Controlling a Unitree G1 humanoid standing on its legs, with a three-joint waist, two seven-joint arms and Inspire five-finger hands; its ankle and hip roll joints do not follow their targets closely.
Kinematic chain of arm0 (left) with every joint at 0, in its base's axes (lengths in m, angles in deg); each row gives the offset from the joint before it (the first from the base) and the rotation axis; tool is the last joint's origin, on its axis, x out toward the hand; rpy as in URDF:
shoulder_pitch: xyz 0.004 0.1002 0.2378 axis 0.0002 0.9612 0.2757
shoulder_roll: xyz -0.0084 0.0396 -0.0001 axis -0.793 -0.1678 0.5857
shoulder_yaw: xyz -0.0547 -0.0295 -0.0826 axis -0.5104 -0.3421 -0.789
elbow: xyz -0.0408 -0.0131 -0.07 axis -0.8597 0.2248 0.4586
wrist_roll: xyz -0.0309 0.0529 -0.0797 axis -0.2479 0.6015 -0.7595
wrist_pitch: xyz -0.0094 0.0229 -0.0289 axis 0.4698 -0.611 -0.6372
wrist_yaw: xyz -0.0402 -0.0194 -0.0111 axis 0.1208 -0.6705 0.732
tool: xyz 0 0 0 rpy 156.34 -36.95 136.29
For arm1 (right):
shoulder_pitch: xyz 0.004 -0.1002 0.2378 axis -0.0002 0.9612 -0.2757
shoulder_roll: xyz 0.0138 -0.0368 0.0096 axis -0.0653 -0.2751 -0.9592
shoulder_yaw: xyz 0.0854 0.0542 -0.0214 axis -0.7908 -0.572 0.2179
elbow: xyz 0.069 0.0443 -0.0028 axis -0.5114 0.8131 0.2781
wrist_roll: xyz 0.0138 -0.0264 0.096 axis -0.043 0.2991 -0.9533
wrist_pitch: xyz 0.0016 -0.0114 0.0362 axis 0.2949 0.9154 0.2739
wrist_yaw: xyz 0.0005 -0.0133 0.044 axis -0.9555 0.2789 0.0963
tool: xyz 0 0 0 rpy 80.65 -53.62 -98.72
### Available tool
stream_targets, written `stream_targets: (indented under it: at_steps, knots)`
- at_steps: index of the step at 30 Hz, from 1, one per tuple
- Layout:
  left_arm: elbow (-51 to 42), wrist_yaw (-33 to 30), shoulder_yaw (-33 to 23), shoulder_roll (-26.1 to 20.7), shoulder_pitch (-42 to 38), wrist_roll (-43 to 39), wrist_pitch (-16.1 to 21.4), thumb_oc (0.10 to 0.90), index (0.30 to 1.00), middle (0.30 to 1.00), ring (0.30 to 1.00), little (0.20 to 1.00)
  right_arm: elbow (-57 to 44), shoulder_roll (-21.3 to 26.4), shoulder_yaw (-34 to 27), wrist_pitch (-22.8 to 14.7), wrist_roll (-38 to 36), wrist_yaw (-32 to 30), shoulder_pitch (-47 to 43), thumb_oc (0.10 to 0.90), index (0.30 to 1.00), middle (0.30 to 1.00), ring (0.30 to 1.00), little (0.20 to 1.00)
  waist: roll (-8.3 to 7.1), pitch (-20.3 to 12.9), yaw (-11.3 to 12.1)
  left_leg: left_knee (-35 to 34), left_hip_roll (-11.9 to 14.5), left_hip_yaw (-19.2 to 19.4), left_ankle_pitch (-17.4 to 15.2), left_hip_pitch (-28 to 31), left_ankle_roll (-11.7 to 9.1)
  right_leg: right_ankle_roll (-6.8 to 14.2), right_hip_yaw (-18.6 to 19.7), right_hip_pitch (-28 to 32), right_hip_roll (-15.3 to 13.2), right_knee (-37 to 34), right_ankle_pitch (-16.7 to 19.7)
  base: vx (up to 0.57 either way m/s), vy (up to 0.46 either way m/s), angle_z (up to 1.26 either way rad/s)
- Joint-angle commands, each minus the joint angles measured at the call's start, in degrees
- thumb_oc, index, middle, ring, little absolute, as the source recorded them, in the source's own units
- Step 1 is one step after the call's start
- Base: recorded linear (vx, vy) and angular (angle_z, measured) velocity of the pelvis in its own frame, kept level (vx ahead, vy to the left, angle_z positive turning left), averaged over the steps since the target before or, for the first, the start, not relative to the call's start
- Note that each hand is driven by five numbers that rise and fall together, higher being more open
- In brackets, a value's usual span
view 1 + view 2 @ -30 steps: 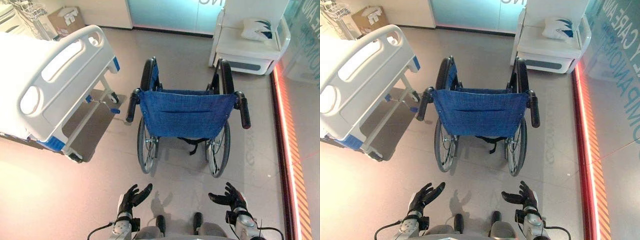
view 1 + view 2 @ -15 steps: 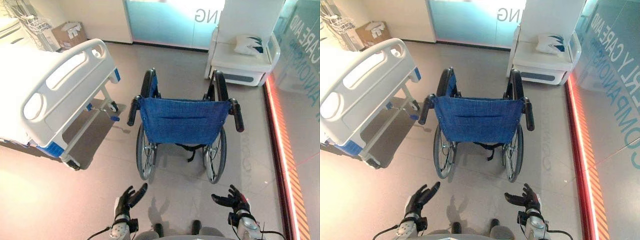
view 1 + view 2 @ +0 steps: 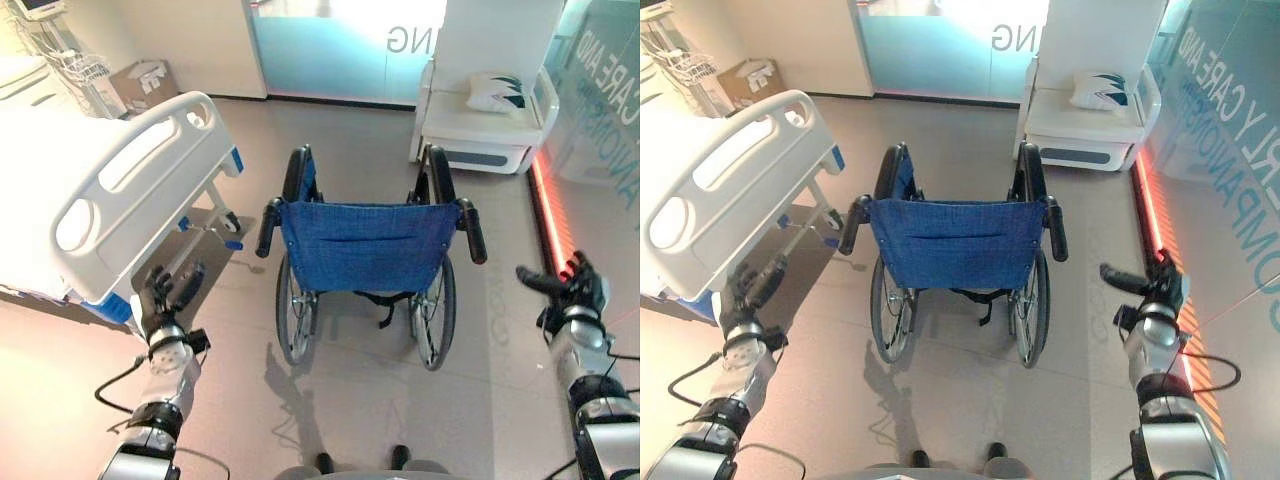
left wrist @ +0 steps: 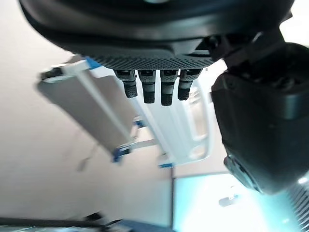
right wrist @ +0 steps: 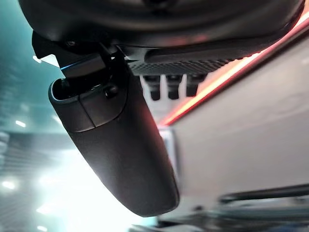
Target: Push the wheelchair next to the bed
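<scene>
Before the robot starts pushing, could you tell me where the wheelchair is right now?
The wheelchair stands mid-floor straight ahead, its blue back facing the camera, the bed to its left, a white seat beyond on the right.

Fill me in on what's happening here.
The robot stands behind a blue wheelchair, which it means to push next to the bed on its left. Neither hand is on the push handles: the left hand and right hand are raised wide at either side, open and holding nothing.

Wheelchair [image 3: 366, 250] sits upright in the middle of the floor, back facing us: blue fabric backrest, 2 black push handles, 2 big spoked wheels. White bed [image 3: 110, 200] with blue corner trim is off to its left, footboard nearest, not touching.
</scene>
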Motion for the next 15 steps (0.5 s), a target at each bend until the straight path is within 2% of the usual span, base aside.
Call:
stream_targets:
  at_steps: [1,5,9,15]
  knots:
    - [-3.3,-2.9,2.9,-6.0,-10.4,-1.9,5.1,0.800,0.900,0.900,0.900,0.900,-4.1,6.8,4.2,-2.7,0.7,-6.2,-10.0,0.800,0.900,0.900,0.900,0.900,-0.06,-0.7,0.3,5.6,-1.6,-1.3,-7.3,-4.4,-0.7,-1.2,-1.8,-4.2,-0.7,8.7,-8.4,-0.04,-0.004,0.03]
    - [-5.3,-1.6,4.1,-7.6,-14.4,-2.2,7.0,0.800,0.900,0.900,0.900,0.900,-6.9,7.9,6.9,-2.2,2.1,-7.1,-13.9,0.800,0.900,0.900,0.900,0.900,-0.21,-0.3,0.4,5.5,-1.7,-1.6,-7.1,-4.8,-0.8,-1.3,-1.9,-4.3,-0.6,8.2,-8.2,-0.02,-0.007,0.04]
    - [-8.0,4.1,5.6,-8.1,-17.1,-2.4,9.0,0.800,0.900,0.900,0.900,0.900,-9.5,7.5,8.8,-2.2,1.5,-5.5,-16.6,0.800,0.900,0.900,0.900,0.900,-0.40,0.1,0.7,5.6,-1.7,-1.8,-7.1,-5.5,-0.9,-1.3,-2.1,-4.5,-0.5,7.9,-8.1,-0.04,-0.022,-0.02]
    - [-14.2,15.1,8.3,-9.8,-17.5,0.3,6.1,0.800,0.900,0.900,0.900,0.900,-17.6,7.7,11.9,1.3,3.3,1.7,-15.0,0.800,0.900,0.900,0.900,0.900,-0.76,1.3,0.8,4.9,-1.7,-2.1,-6.5,-6.3,-0.8,-1.3,-1.7,-5.4,-0.1,7.5,-7.5,-0.05,-0.006,0.00]
